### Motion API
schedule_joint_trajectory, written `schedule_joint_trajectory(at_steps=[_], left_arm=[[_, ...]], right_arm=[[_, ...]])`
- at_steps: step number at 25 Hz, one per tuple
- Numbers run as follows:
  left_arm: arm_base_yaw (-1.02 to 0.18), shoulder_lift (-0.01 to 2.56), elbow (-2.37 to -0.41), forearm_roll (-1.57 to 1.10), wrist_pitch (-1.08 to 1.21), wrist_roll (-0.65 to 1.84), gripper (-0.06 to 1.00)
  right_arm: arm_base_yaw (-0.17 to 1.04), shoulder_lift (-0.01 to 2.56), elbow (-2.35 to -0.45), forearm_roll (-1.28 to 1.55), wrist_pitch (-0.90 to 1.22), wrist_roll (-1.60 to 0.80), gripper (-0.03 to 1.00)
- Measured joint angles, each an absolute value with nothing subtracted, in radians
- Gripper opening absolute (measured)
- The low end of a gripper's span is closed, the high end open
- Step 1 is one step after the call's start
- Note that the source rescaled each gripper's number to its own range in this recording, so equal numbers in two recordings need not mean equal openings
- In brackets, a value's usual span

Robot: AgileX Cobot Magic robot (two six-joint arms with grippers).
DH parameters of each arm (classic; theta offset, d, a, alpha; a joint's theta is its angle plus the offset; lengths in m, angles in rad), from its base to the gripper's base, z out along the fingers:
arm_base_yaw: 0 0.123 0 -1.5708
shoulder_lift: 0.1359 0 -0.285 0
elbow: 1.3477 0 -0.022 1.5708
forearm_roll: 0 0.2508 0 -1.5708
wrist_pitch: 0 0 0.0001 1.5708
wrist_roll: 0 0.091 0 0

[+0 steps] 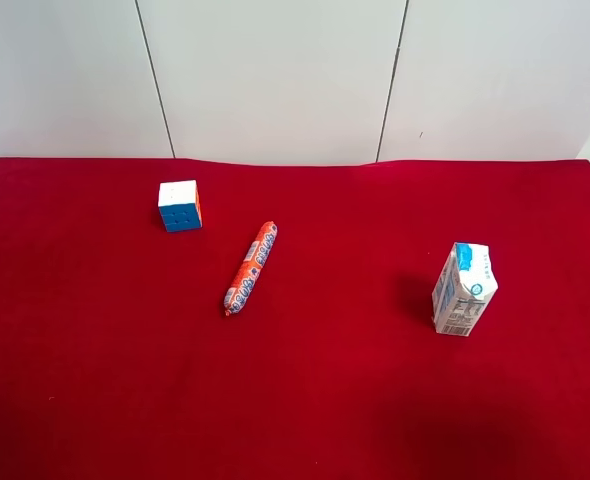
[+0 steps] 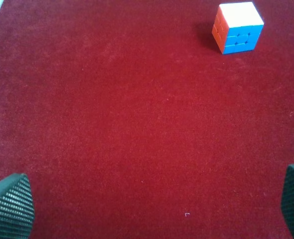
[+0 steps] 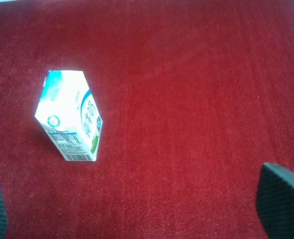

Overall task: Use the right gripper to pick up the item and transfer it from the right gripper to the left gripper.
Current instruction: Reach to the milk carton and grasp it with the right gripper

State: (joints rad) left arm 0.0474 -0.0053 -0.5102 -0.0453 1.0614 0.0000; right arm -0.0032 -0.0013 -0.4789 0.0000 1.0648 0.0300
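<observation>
The item, a small white drink carton [image 1: 464, 289] with blue print and a barcode, stands upright on the red cloth at the right of the exterior high view. It also shows in the right wrist view [image 3: 70, 116]. My right gripper [image 3: 137, 204] is open and empty, its fingertips [image 3: 281, 199] spread wide, with the carton ahead of it and apart from it. My left gripper [image 2: 152, 209] is open and empty over bare cloth, its fingertips [image 2: 10, 206] wide apart. Neither arm shows in the exterior high view.
A white-blue-orange puzzle cube [image 1: 180, 206] sits at the back left and shows in the left wrist view [image 2: 238, 27]. A long orange wrapped sausage [image 1: 251, 267] lies near the middle. The red cloth [image 1: 305, 400] covers the table up to a white panelled wall [image 1: 275, 70].
</observation>
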Motion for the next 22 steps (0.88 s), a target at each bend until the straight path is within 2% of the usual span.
schedule_joint_trajectory(at_steps=[22], left_arm=[[0.047,-0.005,-0.51,-0.045,1.061,0.0,1.0]], right_arm=[[-0.003,-0.001,-0.479,0.0,1.065,0.03,0.98]])
